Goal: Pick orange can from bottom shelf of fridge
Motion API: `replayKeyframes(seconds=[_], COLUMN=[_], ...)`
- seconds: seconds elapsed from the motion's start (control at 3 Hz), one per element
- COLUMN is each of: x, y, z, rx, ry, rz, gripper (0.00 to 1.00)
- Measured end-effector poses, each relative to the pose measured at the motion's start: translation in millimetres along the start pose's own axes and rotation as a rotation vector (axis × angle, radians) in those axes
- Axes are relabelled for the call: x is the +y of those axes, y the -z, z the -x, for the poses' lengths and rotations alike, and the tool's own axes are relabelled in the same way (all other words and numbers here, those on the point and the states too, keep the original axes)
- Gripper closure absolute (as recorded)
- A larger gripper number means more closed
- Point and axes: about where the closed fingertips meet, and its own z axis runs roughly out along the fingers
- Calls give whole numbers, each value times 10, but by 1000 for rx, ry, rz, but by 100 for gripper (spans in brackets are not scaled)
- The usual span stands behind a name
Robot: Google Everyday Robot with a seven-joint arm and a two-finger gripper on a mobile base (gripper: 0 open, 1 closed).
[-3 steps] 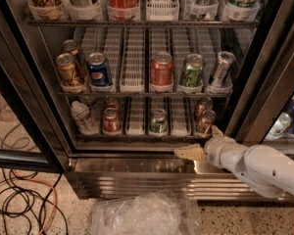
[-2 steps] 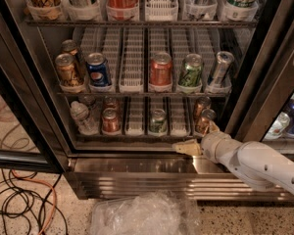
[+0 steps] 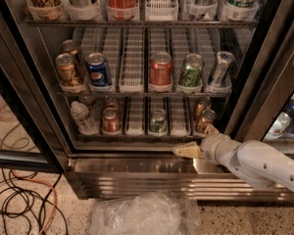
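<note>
Two copper-orange cans stand one behind the other in the rightmost lane of the bottom shelf (image 3: 137,132) of the fridge (image 3: 49,106). The front orange can (image 3: 206,120) sits in the low front cup, with the second one (image 3: 201,105) behind it. My gripper (image 3: 198,141) on the white arm is just below and in front of that lane, over the fridge's steel sill. It is open and empty. One cream finger (image 3: 186,151) points left, and the other (image 3: 211,129) reaches up beside the front orange can's base.
The same shelf holds a clear bottle (image 3: 81,117), a red can (image 3: 110,121) and a green can (image 3: 158,121). Larger cans fill the racks above. The steel base grille (image 3: 161,182) is below. A crumpled plastic bag (image 3: 142,214) and cables (image 3: 19,204) lie on the floor.
My gripper and arm have shifted a little to the left and closer to the front of the bottom shelf. The cans have not moved.
</note>
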Motion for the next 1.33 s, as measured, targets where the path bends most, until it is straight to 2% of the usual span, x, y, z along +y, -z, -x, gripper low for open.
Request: replayKeyframes(seconds=[0.33, 1.0, 1.33], x=[-122, -545, -560], y=[-77, -149, -150], z=[-23, 75, 80], rx=[11, -22, -23], ry=[51, 137, 138], rz=[-21, -156, -162], gripper=[0, 0, 7])
